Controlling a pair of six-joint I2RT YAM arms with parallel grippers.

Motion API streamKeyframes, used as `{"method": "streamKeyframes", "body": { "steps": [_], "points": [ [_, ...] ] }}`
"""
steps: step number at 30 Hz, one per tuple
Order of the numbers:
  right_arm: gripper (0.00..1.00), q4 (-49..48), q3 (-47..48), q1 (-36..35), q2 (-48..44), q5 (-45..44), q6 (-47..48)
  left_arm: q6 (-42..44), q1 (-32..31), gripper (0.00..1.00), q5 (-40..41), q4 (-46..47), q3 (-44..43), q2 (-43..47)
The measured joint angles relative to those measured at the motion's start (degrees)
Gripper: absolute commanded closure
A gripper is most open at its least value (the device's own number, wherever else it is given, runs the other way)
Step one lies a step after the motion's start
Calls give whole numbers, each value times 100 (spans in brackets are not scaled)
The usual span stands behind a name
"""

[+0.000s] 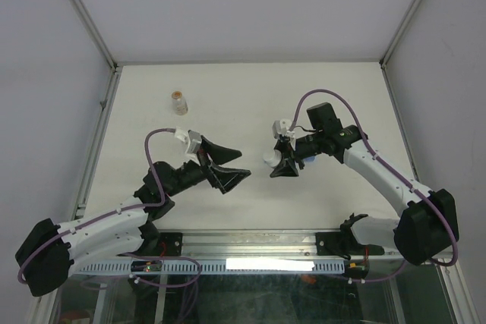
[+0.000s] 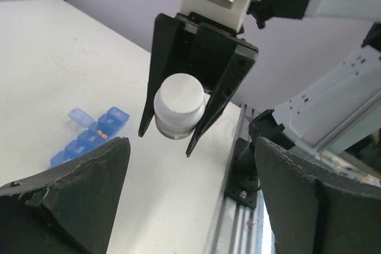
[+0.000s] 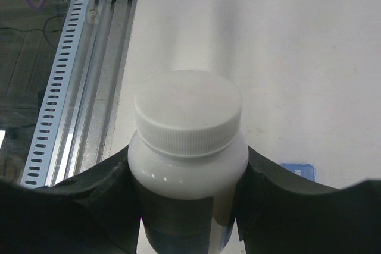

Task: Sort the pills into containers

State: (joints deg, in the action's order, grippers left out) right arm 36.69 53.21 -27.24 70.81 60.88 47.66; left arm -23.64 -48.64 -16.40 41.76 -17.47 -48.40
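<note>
My right gripper (image 1: 278,166) is shut on a white pill bottle (image 1: 270,160) with a white ribbed cap (image 3: 188,111) and holds it above the table, cap pointing toward the left arm. The left wrist view shows the bottle (image 2: 178,106) between the right gripper's black fingers (image 2: 215,96). The blue translucent pill-organiser strip (image 2: 90,136) lies on the table with one lid open and a few small orange pills (image 2: 102,135) in one compartment. A corner of it shows in the right wrist view (image 3: 296,171). My left gripper (image 1: 230,169) is open and empty, just left of the bottle.
A small clear bottle with tan-orange contents (image 1: 179,102) stands at the back left of the white table (image 1: 250,96). A slotted metal rail (image 1: 250,244) runs along the near edge. The enclosure walls and frame posts (image 1: 89,28) bound the table.
</note>
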Motion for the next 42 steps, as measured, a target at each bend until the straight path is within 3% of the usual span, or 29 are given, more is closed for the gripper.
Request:
{"method": "streamKeyframes", "body": {
  "steps": [2,5,11,16,23,33,42],
  "points": [
    [100,-2,0,0,0,0,0,-590,-4,24,286,-247,-61,-28],
    [100,-2,0,0,0,-4,0,-1034,-225,22,1062,-1445,-780,-247],
    [100,-2,0,0,0,-11,0,-1034,-1403,24,2586,-3014,-2284,-876],
    [100,-2,0,0,0,-13,0,-960,-1475,28,3104,-3630,-2719,-1344],
    [100,-2,0,0,0,-17,0,-824,-1482,34,3143,-4050,-3036,-1812],
    [100,-20,0,2,2,-26,-2,-658,-1515,58,3053,-4050,-3246,-1941],
    [100,57,0,4,9,-50,-7,-389,-1504,69,2736,-4046,-3274,-2006]
  ]
}}
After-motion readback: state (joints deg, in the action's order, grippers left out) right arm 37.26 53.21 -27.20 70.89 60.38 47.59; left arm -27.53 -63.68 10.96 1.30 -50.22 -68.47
